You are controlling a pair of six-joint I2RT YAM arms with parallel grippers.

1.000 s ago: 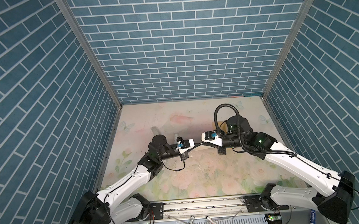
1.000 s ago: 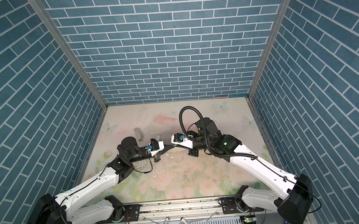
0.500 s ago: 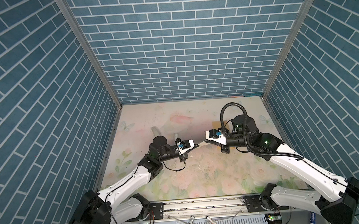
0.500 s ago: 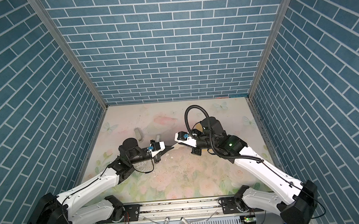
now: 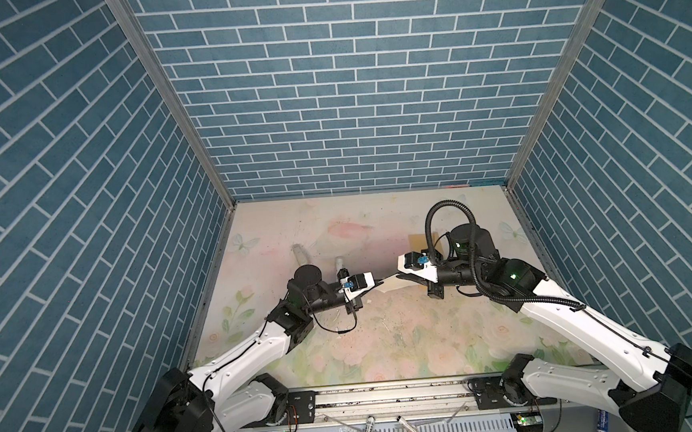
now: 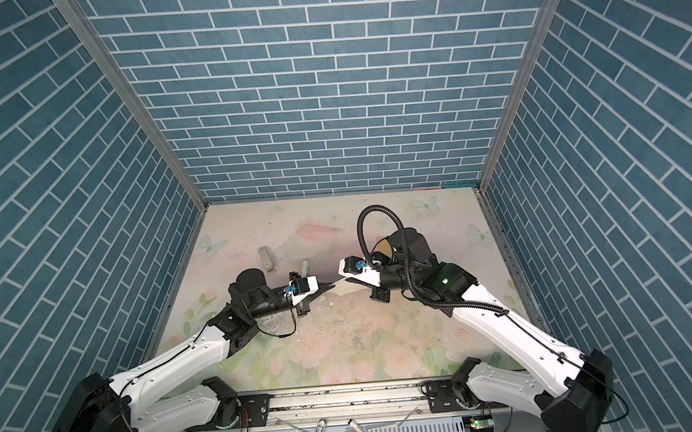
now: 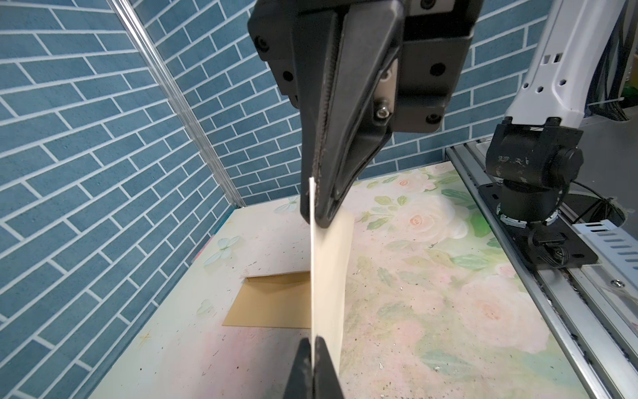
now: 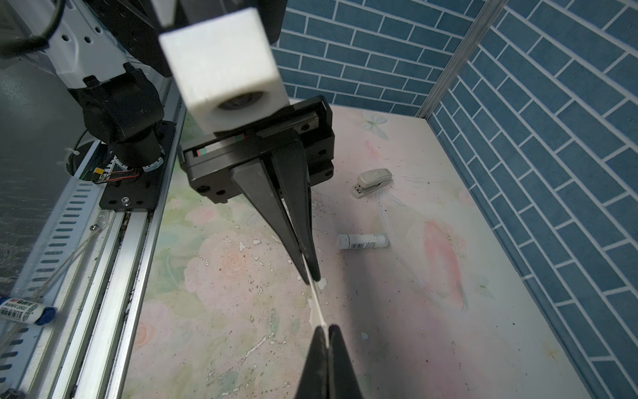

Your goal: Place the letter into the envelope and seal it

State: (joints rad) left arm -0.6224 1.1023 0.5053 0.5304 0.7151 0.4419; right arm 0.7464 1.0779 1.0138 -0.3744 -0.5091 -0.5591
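Observation:
The letter [image 5: 390, 283] is a pale beige sheet held off the table between both grippers, edge-on in the right wrist view [image 8: 316, 300] and a narrow strip in the left wrist view [image 7: 329, 269]. My left gripper [image 5: 380, 282] [image 7: 312, 340] is shut on its left end. At the opposite end, my right gripper [image 5: 399, 278] [image 8: 326, 328] is also shut on it. The mustard-yellow envelope [image 7: 272, 304] lies flat on the table behind the letter. In both top views the right arm mostly hides the envelope [image 5: 417, 241].
A grey stapler [image 8: 373, 179] and a white glue stick [image 8: 362, 240] lie on the floral table behind the left arm. Blue brick walls close three sides. The metal rail [image 5: 390, 393] with the arm bases runs along the front, with markers [image 5: 365, 430] below it.
The right arm has moved slightly to the right, carrying its end of the letter. The left gripper has barely moved. Both stay shut on the sheet.

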